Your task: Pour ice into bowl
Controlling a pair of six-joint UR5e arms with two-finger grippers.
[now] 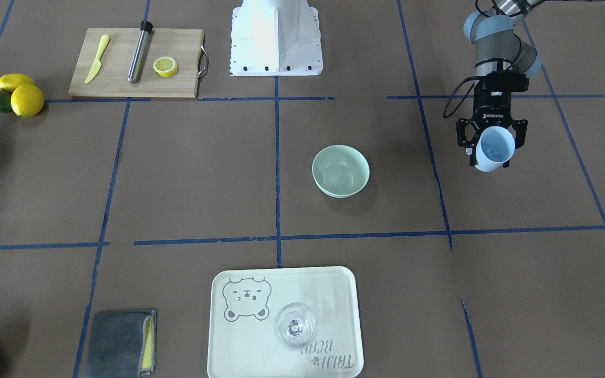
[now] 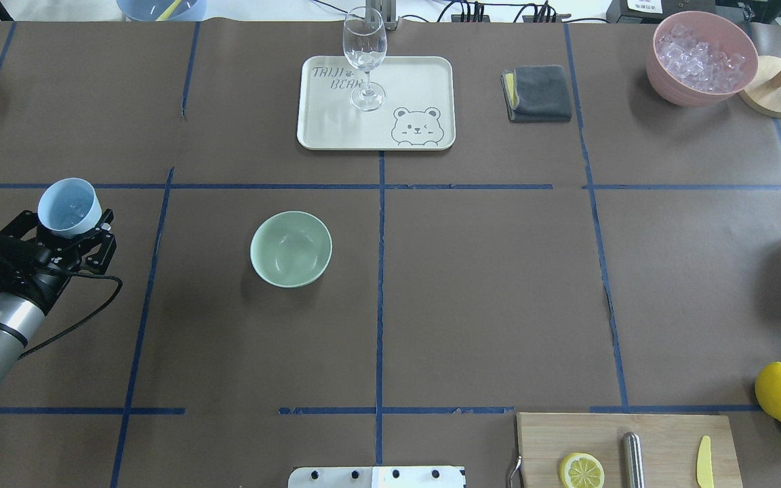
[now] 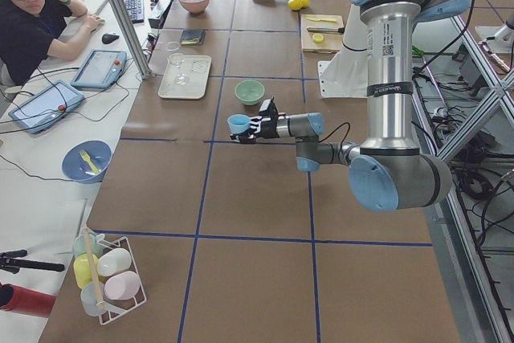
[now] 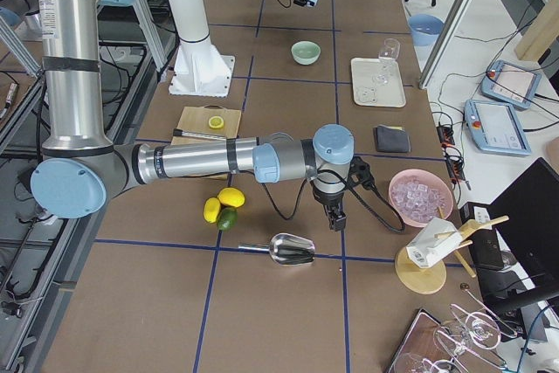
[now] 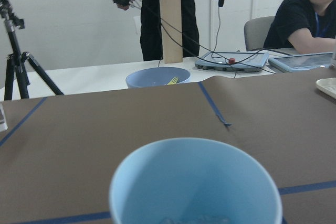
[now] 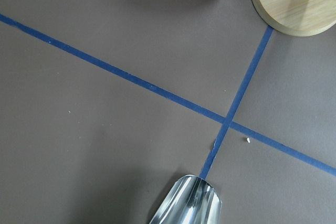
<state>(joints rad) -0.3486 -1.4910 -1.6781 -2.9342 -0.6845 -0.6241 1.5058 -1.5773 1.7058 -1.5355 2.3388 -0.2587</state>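
Left gripper (image 2: 67,226): fingers clamped on the light blue cup (image 2: 68,203), which is upright and held above the bench (image 2: 472,285) at its left end. Ice (image 5: 195,220) just visible at the cup bottom. Mint bowl (image 2: 291,249) sits on the bench right of the cup, well apart. Right gripper (image 4: 334,216) near the metal scoop (image 4: 293,251), far right; fingers: cannot tell.

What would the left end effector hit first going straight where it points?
Likely nothing on the table: the left end effector points level above it, toward a blue dish beyond the edge.
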